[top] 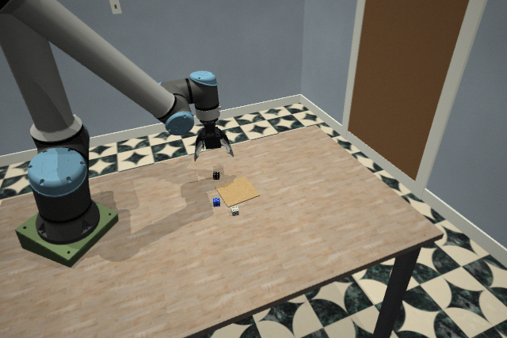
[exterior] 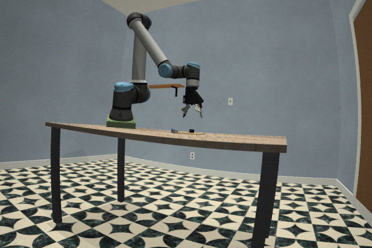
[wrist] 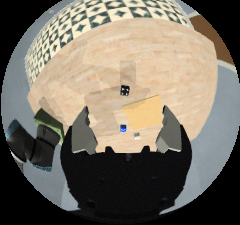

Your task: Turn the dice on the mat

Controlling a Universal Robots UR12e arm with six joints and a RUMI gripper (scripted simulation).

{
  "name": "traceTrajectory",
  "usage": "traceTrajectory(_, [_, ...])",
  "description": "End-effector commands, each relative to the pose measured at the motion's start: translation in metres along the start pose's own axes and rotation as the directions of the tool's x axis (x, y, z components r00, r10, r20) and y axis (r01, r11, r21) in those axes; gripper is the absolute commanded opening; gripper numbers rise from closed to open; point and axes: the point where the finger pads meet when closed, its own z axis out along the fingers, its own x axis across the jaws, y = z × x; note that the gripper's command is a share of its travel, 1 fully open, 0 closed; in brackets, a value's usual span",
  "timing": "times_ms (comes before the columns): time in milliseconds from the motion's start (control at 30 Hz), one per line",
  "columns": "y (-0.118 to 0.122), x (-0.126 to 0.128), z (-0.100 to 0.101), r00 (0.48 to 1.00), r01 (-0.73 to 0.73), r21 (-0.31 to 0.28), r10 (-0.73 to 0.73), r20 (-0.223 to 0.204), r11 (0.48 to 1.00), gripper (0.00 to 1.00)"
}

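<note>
The black die (top: 215, 175) (exterior: 191, 130) (wrist: 125, 90) sits on the table behind the mat (top: 239, 191) (wrist: 145, 114), off it. Its top shows several white pips, too small to count surely. The blue die (top: 216, 202) (wrist: 123, 128) sits off the mat, near its left edge. The white die (top: 234, 210) (wrist: 137, 136) sits off the mat, just in front of its near edge. The top numbers of both are too small to read surely. My gripper (top: 213, 157) (exterior: 192, 117) (wrist: 125, 106) is open and empty, pointing down, well above the table near the black die.
The arm's green base (top: 108, 215) (exterior: 121, 124) (wrist: 48, 120) stands at the left of the table (top: 310, 211) (exterior: 234, 142). The table's back edge lies behind the black die. A brown shelf (exterior: 165, 85) is on the wall behind the arm.
</note>
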Motion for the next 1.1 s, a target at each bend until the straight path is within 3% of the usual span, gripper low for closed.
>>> traceTrajectory(0, [0.0003, 0.0003, 0.0007, 0.998, -0.068, -0.004, 0.068, -0.002, 0.998, 1.00])
traceTrajectory(433, [0.0014, -0.0002, 0.0025, 0.988, -0.155, -0.004, 0.155, -0.002, 0.988, 1.00])
traceTrajectory(467, [0.0014, -0.0002, 0.0025, 0.988, -0.155, -0.004, 0.155, -0.002, 0.988, 0.24])
traceTrajectory(1067, [0.0014, -0.0002, 0.0025, 0.988, -0.155, -0.004, 0.155, -0.002, 0.988, 0.24])
